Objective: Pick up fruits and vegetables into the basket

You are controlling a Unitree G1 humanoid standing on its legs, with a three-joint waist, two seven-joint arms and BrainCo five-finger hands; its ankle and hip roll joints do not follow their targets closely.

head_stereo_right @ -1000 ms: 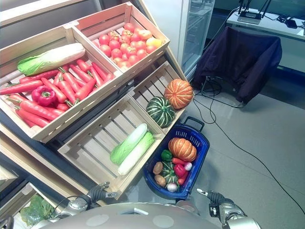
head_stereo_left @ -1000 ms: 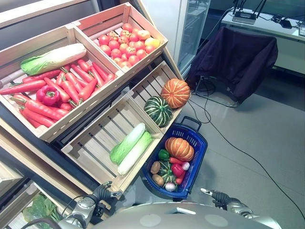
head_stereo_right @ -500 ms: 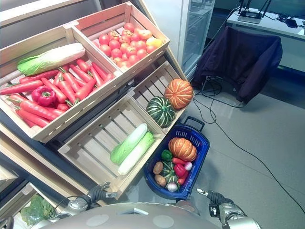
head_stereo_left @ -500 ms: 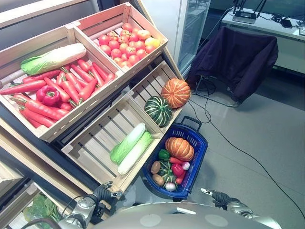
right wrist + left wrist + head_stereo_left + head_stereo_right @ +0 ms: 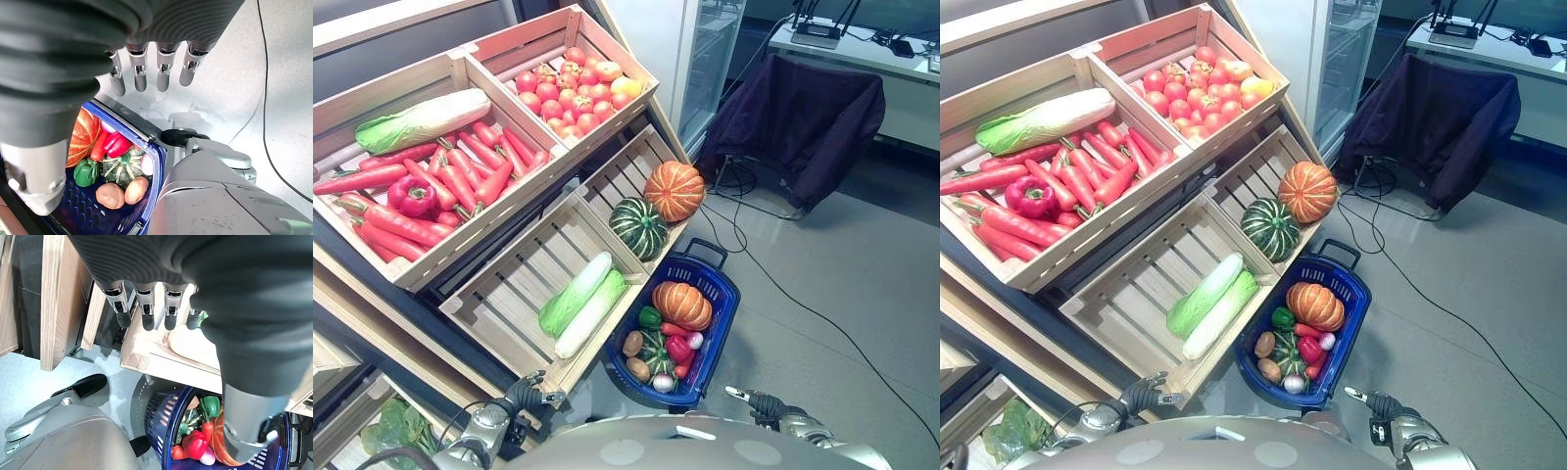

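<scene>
Left hand (image 5: 146,308) and right hand (image 5: 151,68) hang empty with fingers straight, low beside the blue basket (image 5: 720,294) holding an orange pumpkin (image 5: 681,305); no writing is legible.

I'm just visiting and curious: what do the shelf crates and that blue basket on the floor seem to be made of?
The crates look like pale unfinished wood: slatted bottoms, visible grain, matte surface. The blue basket looks like moulded plastic: perforated mesh walls, slight sheen, with a dark handle, probably plastic too.
</scene>
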